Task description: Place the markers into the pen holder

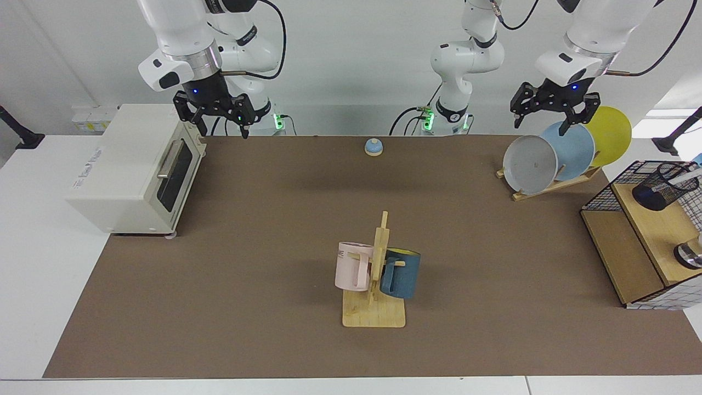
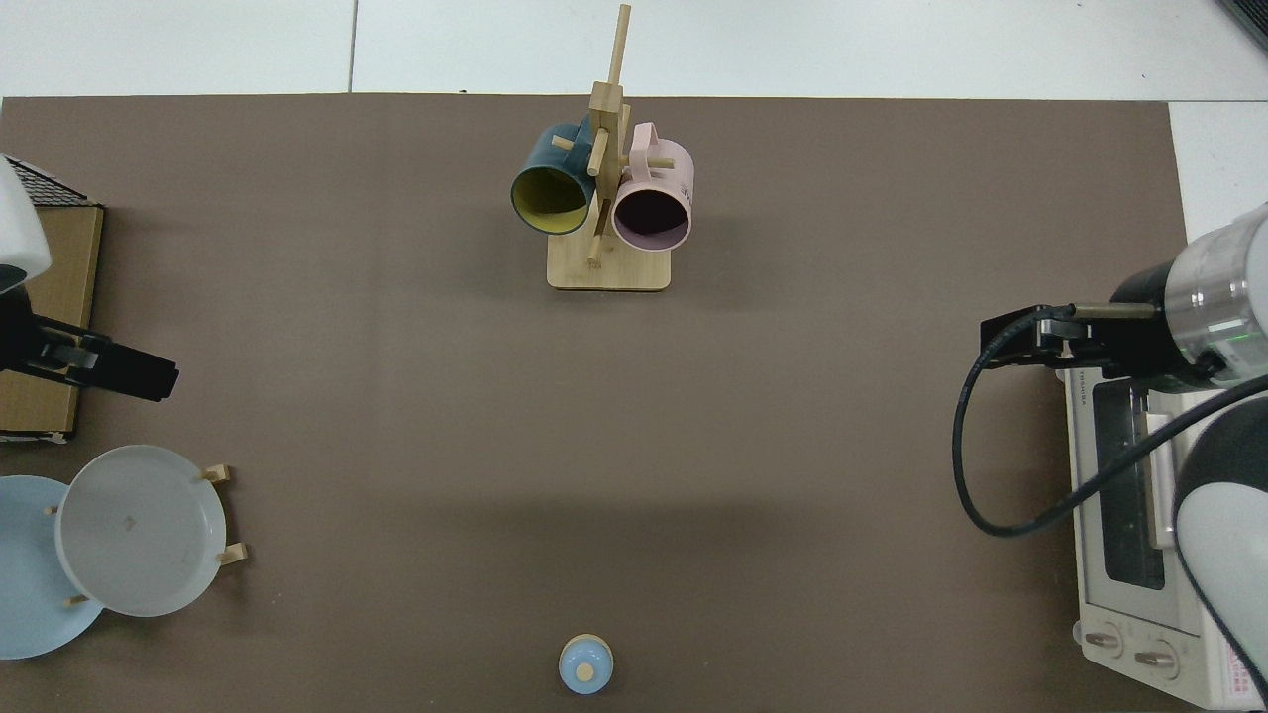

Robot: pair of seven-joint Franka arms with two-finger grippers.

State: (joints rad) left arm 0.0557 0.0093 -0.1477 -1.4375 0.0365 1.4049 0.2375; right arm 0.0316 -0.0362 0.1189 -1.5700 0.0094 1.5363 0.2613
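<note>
The pen holder (image 1: pixel 664 186), a black mesh cup, stands on the wooden shelf at the far right of the facing view. A white marker (image 1: pixel 686 174) leans inside it, its upper end sticking out past the rim. The pen holder is out of frame in the top view. My left gripper (image 1: pixel 550 116) hangs open and empty above the plate rack, well apart from the pen holder; in the top view the left gripper (image 2: pixel 124 371) is at the left edge. My right gripper (image 1: pixel 221 127) hangs open and empty by the toaster oven's back corner, and the right gripper (image 2: pixel 1025 337) shows at the right in the top view.
A white toaster oven (image 1: pixel 131 164) stands at the mat's left. A mug tree (image 1: pixel 378 274) with a pink and a blue mug is in the middle. There is also a plate rack (image 1: pixel 554 159), a small blue bell (image 1: pixel 373 146) and a wire-grid basket frame (image 1: pixel 603 197) on the wooden shelf (image 1: pixel 620 247).
</note>
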